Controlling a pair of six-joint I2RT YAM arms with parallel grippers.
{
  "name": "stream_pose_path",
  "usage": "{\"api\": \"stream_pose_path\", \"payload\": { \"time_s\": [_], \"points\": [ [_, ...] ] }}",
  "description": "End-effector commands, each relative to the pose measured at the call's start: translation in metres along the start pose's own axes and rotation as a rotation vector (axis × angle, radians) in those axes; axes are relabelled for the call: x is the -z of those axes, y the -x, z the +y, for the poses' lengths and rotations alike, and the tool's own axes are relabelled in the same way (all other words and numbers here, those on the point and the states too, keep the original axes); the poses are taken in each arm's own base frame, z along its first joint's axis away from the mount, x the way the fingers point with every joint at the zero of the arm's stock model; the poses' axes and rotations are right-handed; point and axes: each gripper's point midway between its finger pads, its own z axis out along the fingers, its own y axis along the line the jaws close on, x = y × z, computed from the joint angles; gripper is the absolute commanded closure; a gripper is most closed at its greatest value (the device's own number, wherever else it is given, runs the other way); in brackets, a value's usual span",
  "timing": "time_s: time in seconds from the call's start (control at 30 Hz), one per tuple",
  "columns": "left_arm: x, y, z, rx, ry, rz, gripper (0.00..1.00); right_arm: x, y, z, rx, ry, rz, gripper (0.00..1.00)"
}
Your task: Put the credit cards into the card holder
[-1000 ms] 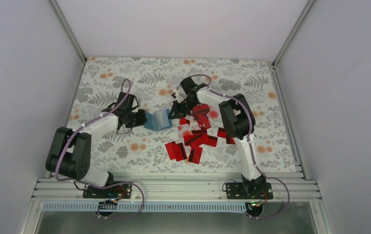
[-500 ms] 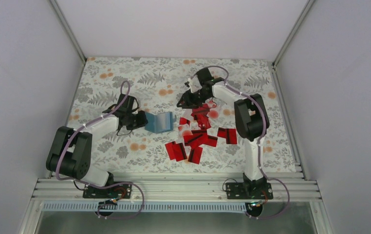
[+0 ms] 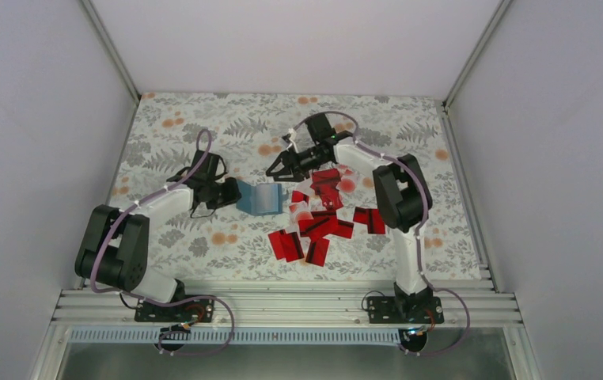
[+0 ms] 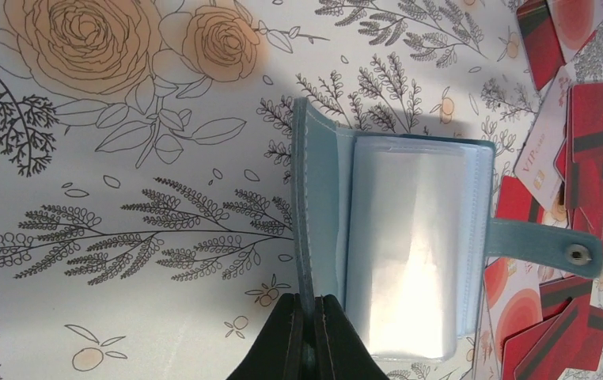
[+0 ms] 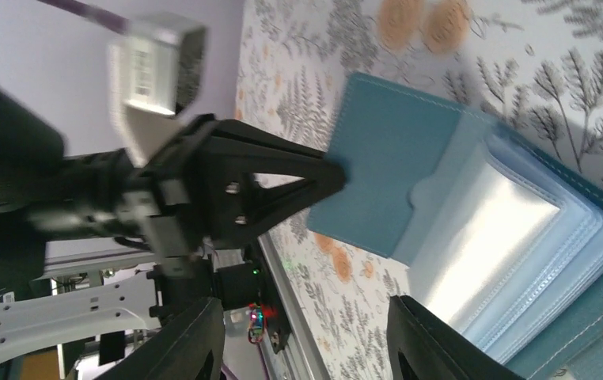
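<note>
Firmly, left jaws pinch the card holder (image 4: pixel 406 247); right jaws stand spread nearby.

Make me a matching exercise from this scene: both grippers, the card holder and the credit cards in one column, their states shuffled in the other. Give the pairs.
Column one
1. left gripper
2. right gripper
3. card holder
4. credit cards

Column two
A. red, scattered on the floral cloth
B. shut on the teal pouch's edge
C. lying open, teal
D. fingers apart, holding nothing

Pairs: 1-B, 2-D, 3-C, 4-A
</note>
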Motion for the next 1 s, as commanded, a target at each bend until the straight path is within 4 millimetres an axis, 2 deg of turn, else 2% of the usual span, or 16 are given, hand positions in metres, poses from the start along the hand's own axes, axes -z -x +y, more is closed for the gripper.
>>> {"api": "stream_pose_path", "payload": {
  "time_s": [0.0, 0.3, 0.47, 0.67, 0.97],
  "points": [
    [0.006, 0.009, -0.011, 0.002, -0.023, -0.023, 0.98, -0.02, -0.012, -0.03, -0.119, -0.012, 0.064, 0.47],
    [0.005, 0.006, -0.014, 0.002, -0.027, -0.014, 0.98, -0.037, -0.023, -0.068, -0.184, -0.075, 0.103, 0.46],
    [0.004, 0.004, -0.016, 0.003, -0.03, -0.011, 0.98, -0.042, -0.03, -0.075, -0.196, -0.076, 0.122, 0.46],
    [0.005, 0.004, -0.017, 0.001, -0.034, -0.015, 0.98, -0.046, -0.033, -0.074, -0.188, -0.078, 0.136, 0.46],
    [0.006, -0.001, -0.017, 0.006, -0.048, -0.019, 0.98, -0.054, -0.044, -0.093, -0.242, -0.123, 0.154, 0.46]
  ]
}}
